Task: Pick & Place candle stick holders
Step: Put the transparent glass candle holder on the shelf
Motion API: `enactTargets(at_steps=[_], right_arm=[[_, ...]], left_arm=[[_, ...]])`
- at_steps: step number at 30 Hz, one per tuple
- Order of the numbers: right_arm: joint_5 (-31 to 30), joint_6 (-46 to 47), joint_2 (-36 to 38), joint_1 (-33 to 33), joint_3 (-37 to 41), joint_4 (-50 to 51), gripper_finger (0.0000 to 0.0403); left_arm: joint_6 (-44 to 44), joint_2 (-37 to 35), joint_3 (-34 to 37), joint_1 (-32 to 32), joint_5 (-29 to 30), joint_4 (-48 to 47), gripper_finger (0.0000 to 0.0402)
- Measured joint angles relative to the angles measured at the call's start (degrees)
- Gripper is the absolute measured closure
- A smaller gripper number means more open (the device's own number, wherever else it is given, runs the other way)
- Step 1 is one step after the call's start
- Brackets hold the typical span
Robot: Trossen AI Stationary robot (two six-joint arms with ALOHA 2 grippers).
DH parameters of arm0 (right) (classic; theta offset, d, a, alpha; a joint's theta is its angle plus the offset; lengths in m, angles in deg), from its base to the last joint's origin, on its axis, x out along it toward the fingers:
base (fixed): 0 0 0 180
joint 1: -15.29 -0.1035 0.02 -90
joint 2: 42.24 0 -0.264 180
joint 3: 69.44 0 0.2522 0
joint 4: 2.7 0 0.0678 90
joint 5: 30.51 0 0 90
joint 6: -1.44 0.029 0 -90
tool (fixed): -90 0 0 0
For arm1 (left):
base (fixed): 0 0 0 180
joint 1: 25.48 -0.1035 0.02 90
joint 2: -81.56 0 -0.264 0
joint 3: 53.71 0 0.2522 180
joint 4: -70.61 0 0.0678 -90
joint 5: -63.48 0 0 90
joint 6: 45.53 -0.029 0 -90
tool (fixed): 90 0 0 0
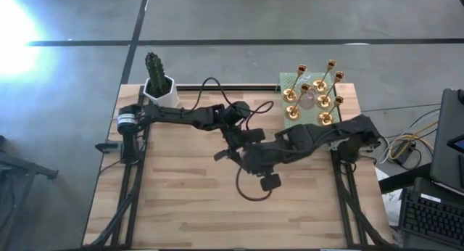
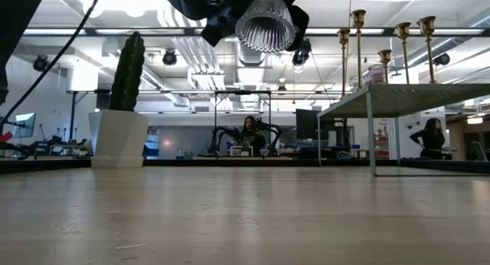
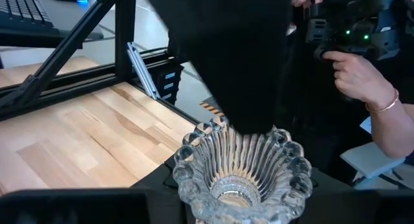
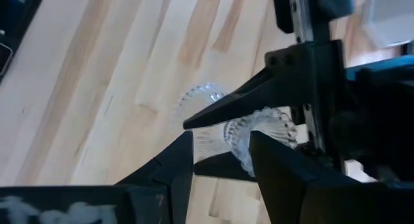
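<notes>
A clear ribbed glass candle stick holder (image 3: pixel 239 172) hangs high over the middle of the table (image 2: pixel 264 24), with my left gripper (image 3: pixel 239 208) shut on it. My right gripper (image 4: pixel 223 166) reaches in from the right, slanting down, with its fingers apart. The glass (image 4: pixel 249 130) shows just beyond that gap. In the high view both grippers meet at mid-table (image 1: pixel 239 146) and hide the glass. Several gold candle stick holders (image 1: pixel 315 88) and a pinkish glass one (image 1: pixel 308 100) stand on a raised green shelf (image 2: pixel 398 96) at the far right. My left gripper pinches the glass holder's ribbed outer wall (image 4: pixel 262 123) between its two fingers (image 4: pixel 239 101), coming nearly level from the table's left. The holder is lifted well clear of the table and tilted. My right gripper stands against the holder's rim (image 3: pixel 259 130); I cannot tell whether it touches.
A white pot with a green cactus (image 1: pixel 158 80) stands at the far left corner. A black cable (image 1: pixel 246 186) loops below the arms. A person's hands show beyond the table's near side. The near half of the wooden table (image 1: pixel 217 215) lies bare.
</notes>
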Motion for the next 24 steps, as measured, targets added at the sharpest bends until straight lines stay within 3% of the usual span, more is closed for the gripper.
enactTargets(at_steps=[10,14,20,24], right_arm=[[5.47,0.88,-1.45,1.84,0.16,0.01,0.0261],[5.51,0.95,-1.43,1.84,-0.05,-0.03,0.0296],[5.36,-0.39,-1.67,1.93,-0.11,0.00,0.0381],[5.30,-1.24,-1.69,1.90,-0.01,0.35,0.0388]], left_arm=[[-0.53,0.00,0.11,0.07,0.21,-0.48,0.0275],[-0.87,0.00,0.11,0.11,0.21,-0.41,0.0275],[-1.02,0.00,0.11,0.15,0.32,-0.48,0.0275],[-1.01,0.00,0.11,0.14,0.40,-0.51,0.0275]])
